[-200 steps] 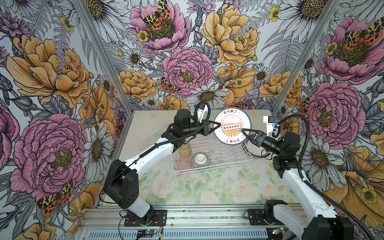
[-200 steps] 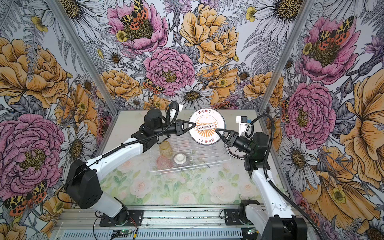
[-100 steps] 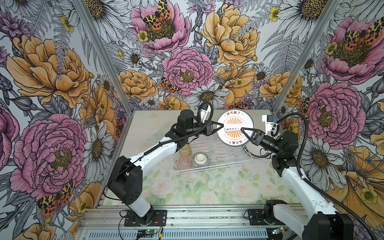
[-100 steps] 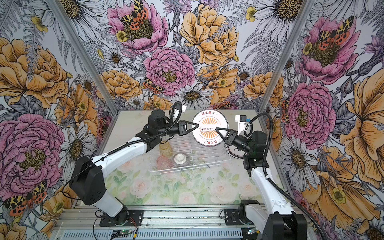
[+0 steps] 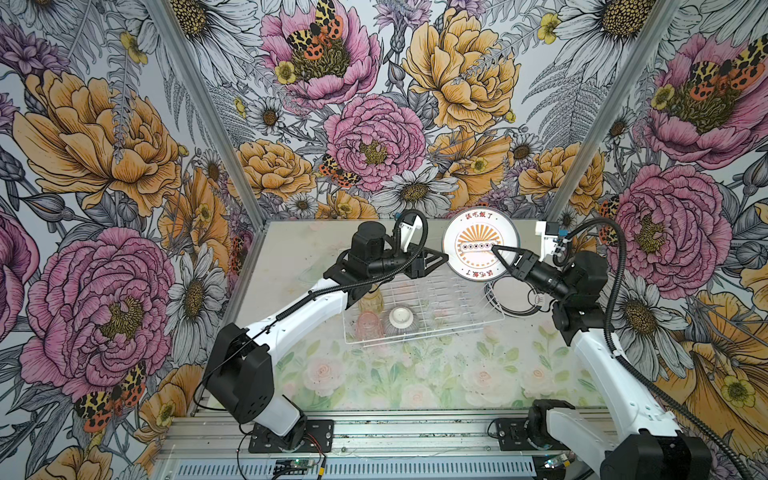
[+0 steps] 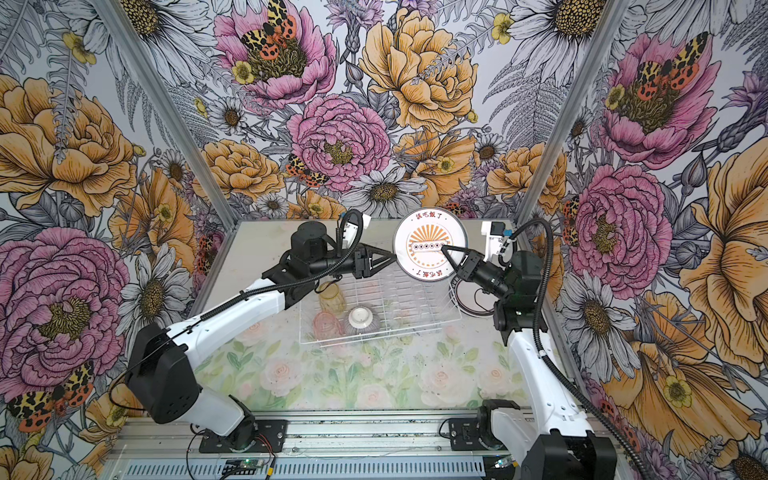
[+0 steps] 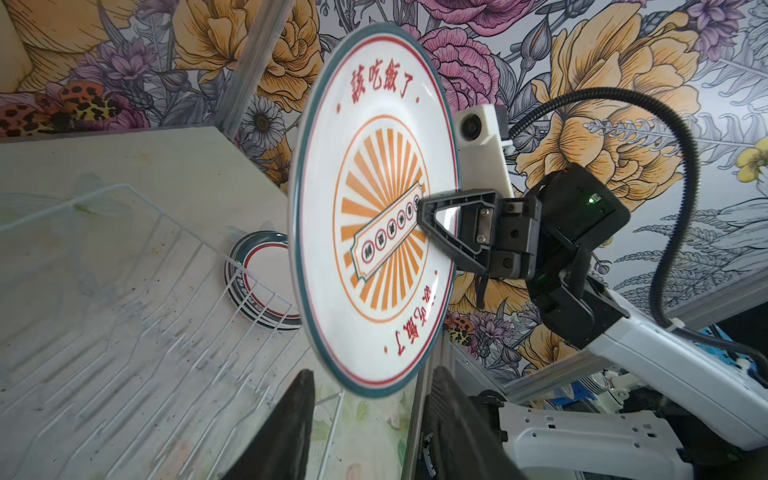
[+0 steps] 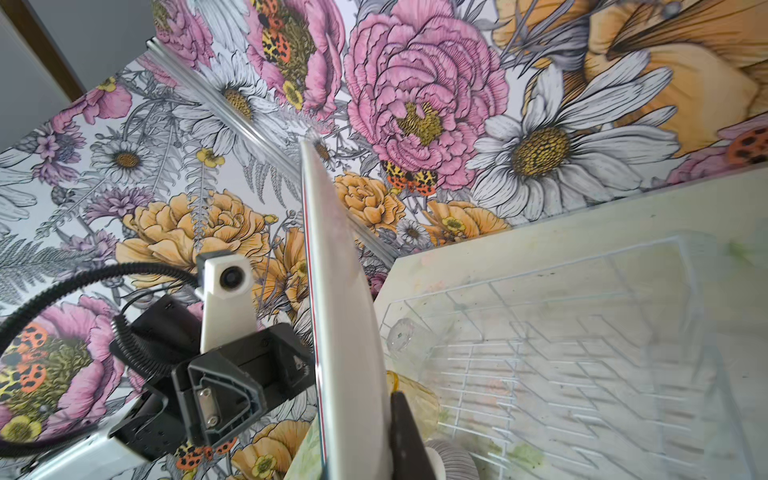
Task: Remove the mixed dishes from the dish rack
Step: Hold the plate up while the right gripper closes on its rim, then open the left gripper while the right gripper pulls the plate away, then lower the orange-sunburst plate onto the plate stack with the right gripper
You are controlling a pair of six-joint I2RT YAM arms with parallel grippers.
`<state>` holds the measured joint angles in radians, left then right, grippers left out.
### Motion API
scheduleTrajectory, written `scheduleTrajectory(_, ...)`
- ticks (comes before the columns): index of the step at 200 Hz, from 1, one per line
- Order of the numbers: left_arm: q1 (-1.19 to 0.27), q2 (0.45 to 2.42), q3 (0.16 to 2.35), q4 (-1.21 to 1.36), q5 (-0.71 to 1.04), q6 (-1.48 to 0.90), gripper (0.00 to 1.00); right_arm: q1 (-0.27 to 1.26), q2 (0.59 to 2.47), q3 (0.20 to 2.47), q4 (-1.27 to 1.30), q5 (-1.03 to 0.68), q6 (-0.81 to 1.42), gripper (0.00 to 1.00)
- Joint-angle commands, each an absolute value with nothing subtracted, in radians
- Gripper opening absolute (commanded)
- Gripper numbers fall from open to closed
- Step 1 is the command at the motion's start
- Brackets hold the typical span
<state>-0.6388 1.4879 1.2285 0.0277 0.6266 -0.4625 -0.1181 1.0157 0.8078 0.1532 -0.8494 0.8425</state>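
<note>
The orange sunburst plate (image 5: pixel 478 245) (image 6: pixel 428 245) (image 7: pixel 374 232) stands on edge in the air above the far right end of the white wire dish rack (image 5: pixel 424 331) (image 6: pixel 382 330) (image 7: pixel 124 195). My right gripper (image 5: pixel 494 248) (image 6: pixel 444 248) (image 8: pixel 361 415) is shut on its right half, one finger across the face. My left gripper (image 5: pixel 444 258) (image 6: pixel 394 259) (image 7: pixel 372 372) is open, its fingers either side of the plate's left rim without touching. In the rack lie a pink tumbler (image 5: pixel 368 328), an amber tumbler (image 5: pixel 371 299) and an upturned striped bowl (image 5: pixel 401 319).
A stack of dark-rimmed plates (image 5: pixel 515 297) (image 6: pixel 473 301) (image 7: pixel 262 282) lies flat on the table just right of the rack, below my right gripper. Flowered walls close in behind and on both sides.
My right gripper has shut on the plate. My left gripper has opened off its rim. The plate has shifted a little to the right and back.
</note>
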Motion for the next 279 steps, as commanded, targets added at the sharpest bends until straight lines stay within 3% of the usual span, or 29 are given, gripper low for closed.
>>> scheduleTrajectory(1,-0.611,1.390,1.165,-0.153,0.450,-0.339,0.47,-0.213,0.990,0.876,0.021,-0.775,0.770,0.00)
scheduleTrajectory(66,-0.502,1.130,1.055,-0.575,-0.032,-0.215,0.49,-0.543,1.065,0.785,-0.098,-0.698,0.704,0.00)
scheduleTrajectory(129,-0.287,1.037,0.914,-0.584,0.031,-0.228,0.49,-0.582,1.258,0.706,-0.107,-0.666,0.632,0.00)
scheduleTrajectory(279,-0.264,1.063,0.879,-0.509,0.104,-0.240,0.49,-0.545,1.457,0.727,-0.104,-0.706,0.598,0.00)
